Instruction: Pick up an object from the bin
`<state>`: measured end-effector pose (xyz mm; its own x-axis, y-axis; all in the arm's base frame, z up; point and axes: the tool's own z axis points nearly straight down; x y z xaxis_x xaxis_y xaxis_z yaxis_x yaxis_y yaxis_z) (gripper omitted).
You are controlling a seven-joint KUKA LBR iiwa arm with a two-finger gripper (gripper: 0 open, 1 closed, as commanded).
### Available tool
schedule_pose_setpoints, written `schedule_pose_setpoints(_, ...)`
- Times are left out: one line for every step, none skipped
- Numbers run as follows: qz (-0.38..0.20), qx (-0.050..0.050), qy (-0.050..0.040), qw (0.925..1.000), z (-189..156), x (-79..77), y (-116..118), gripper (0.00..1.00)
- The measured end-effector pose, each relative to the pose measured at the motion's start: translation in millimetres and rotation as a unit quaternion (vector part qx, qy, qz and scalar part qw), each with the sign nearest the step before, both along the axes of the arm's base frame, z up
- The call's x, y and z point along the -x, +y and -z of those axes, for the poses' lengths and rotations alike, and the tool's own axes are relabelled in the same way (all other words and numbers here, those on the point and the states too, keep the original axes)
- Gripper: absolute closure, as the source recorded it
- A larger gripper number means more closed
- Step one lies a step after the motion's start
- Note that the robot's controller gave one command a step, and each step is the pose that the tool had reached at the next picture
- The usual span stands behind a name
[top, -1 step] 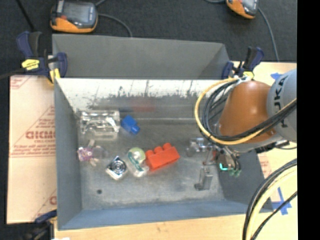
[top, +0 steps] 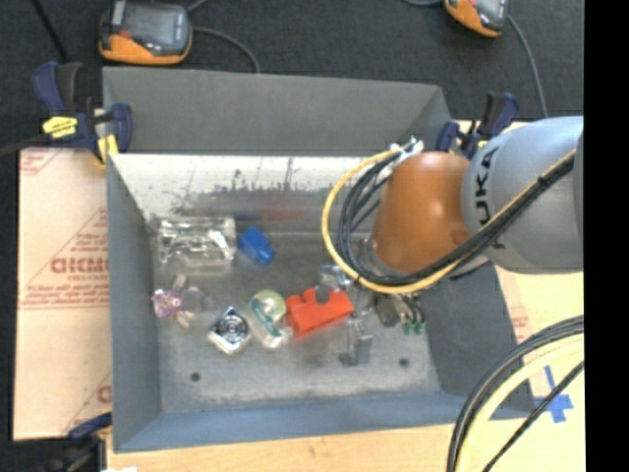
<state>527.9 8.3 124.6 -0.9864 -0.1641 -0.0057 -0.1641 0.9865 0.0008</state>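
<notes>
A clear, glossy plastic piece (top: 197, 239) lies at the left of the grey metal bin (top: 130, 303), with a small blue block (top: 256, 245) beside it. A blocky red plastic piece (top: 316, 311) sits mid-floor. The gripper (top: 356, 342) stands just to its right; whether it is open or closed cannot be told. The floor towards the front wall lies bare.

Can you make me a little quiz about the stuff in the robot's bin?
1. True or false: in the picture, the blue thing lies to the right of the clear plastic thing.
2. Which thing is nearest the gripper? A) clear plastic thing B) orange-red block C) blue thing
3. Fill in: the small purple thing lies near the bin's ____ wall in the picture.
Key: 1 true; 2 B; 3 left.
</notes>
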Motion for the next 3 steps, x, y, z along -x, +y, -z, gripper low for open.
schedule_pose_setpoints(0.01,0.0,-0.0001,0.9999,42.6,-53.0,7.4,0.0)
schedule_pose_setpoints(0.009,0.001,-0.0007,1.0,39.0,-52.3,7.0,1.0)
schedule_pose_setpoints(-0.009,0.001,-0.0049,0.9999,-89.2,-109.4,15.2,1.0)
